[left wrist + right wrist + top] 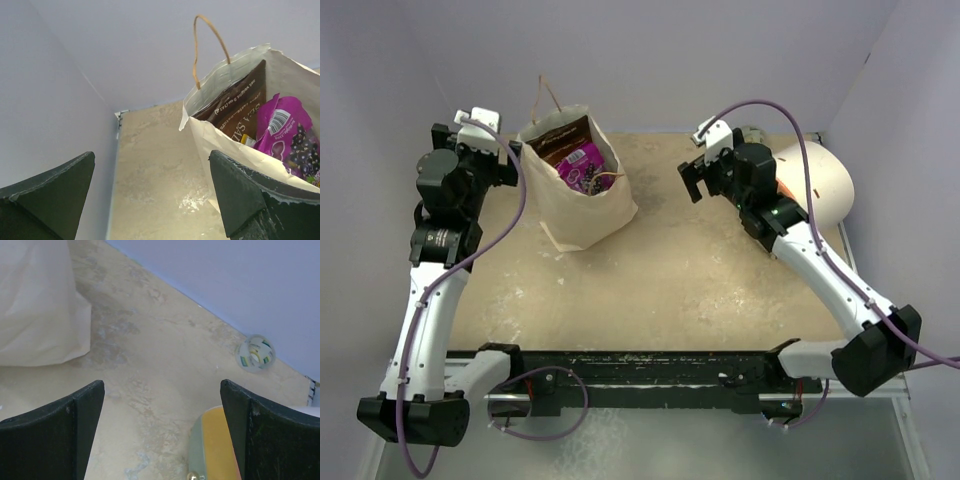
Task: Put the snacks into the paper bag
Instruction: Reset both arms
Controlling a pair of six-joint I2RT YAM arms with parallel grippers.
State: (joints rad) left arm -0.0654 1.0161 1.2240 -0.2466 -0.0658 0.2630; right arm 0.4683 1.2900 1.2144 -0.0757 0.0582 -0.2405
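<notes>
The tan paper bag (582, 205) stands at the back left of the table with its mouth open. Inside it show a brown candy bag (558, 141) and a purple pouch (582, 166). The left wrist view looks into the paper bag (225, 145) at the brown candy bag (234, 110), the purple pouch (287, 131) and a bit of a yellow bar (246, 140). My left gripper (510, 160) (152, 192) hangs open and empty just left of the bag's rim. My right gripper (692, 180) (162, 425) is open and empty, well to the right of the bag (35, 305).
A big cream cylinder (817, 178) with an orange face (218, 442) lies at the back right, under my right wrist. A small tape roll (255, 353) sits by the back wall. One twisted handle (210, 42) stands up from the bag. Walls close in the table.
</notes>
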